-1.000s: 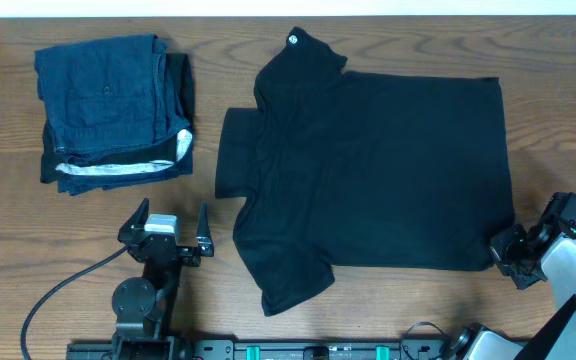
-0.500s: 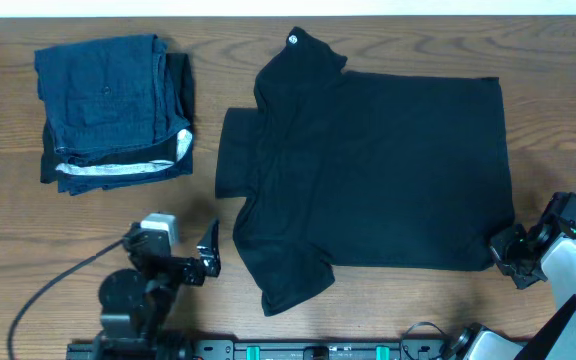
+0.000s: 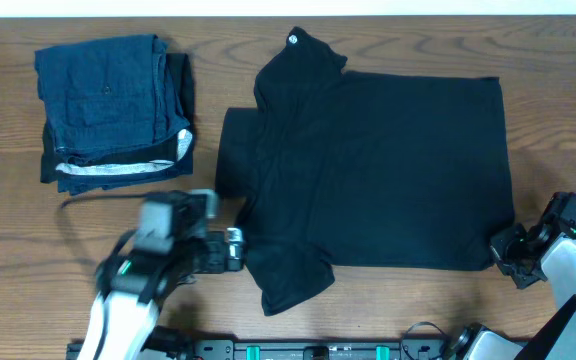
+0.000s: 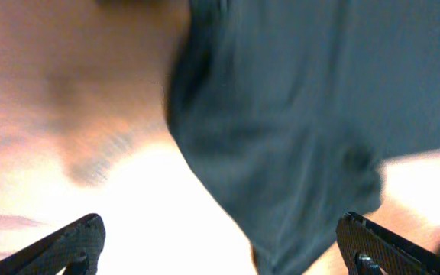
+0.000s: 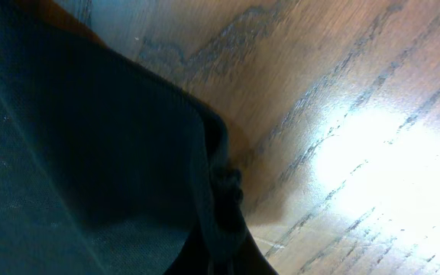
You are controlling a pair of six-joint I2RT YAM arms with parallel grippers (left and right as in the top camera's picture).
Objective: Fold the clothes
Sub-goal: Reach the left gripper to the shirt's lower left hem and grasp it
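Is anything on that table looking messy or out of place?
Only slightly: the plain black short-sleeved T-shirt lies spread sideways, unfolded, with wrinkles around its sleeves. The dark blue folded garments sit stacked apart from it.

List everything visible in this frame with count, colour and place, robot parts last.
T-shirt: one, black, spread flat from the table's centre to its right, with a small white mark on its far sleeve.
Folded garments: one stack, dark blue with a white-striped edge, at the far left of the table.
Table: one, brown wood, under everything.
Left gripper: one, black, motion-blurred, open, beside the T-shirt's near sleeve.
Right gripper: one, black, at the T-shirt's near right hem corner; it is shut.
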